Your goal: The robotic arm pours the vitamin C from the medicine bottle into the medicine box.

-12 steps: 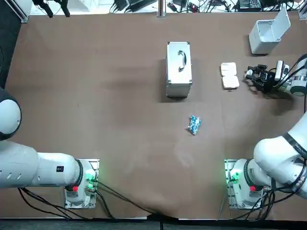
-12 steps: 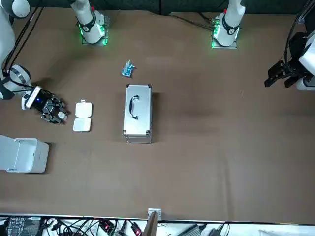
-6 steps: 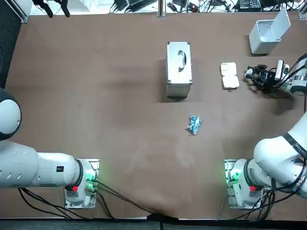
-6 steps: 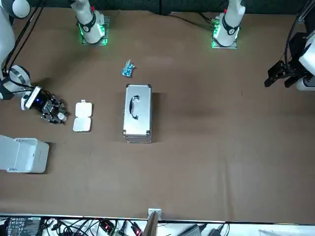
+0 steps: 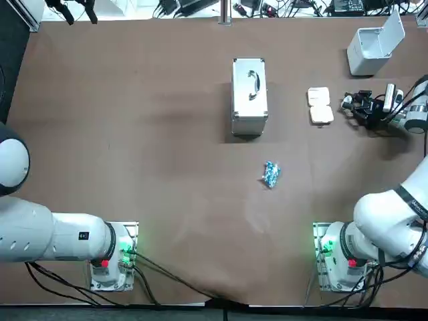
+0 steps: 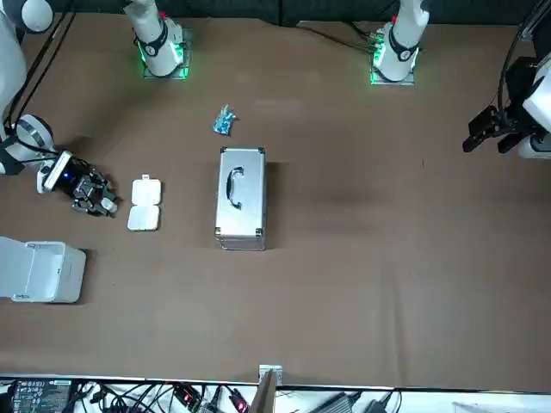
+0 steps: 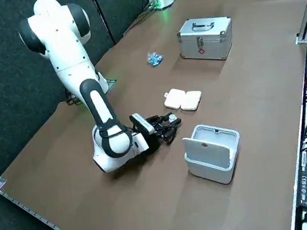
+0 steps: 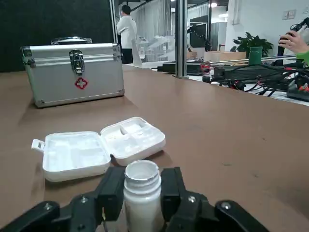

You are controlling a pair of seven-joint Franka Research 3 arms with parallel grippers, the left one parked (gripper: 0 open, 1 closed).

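Medicine bottle point(image 8: 141, 193), white, uncapped and with its open mouth turned upward, is clamped between the two fingers of the right end effector point(image 5: 353, 103). It is held upright and low over the tabletop point(image 5: 134, 134), toward the robot's right edge; whether its base rests on the surface cannot be told. Just beside it, toward the middle of the tabletop, the medicine box point(image 5: 320, 105) is laid open, with both white halves flat and their compartments facing up. A narrow gap is seen between box and end effector. Further toward the middle a silver case point(image 5: 249, 88) is stood closed, with a handle on top and a red cross on its front. A small blue packet point(image 5: 270, 174) is found nearer the arms' bases, well apart from the case. Near the far right corner a white bin point(image 5: 372, 48) is placed with its lid raised, close to the end effector. In the wrist view a person point(image 8: 128, 31) is seen standing in the room beyond the tabletop.
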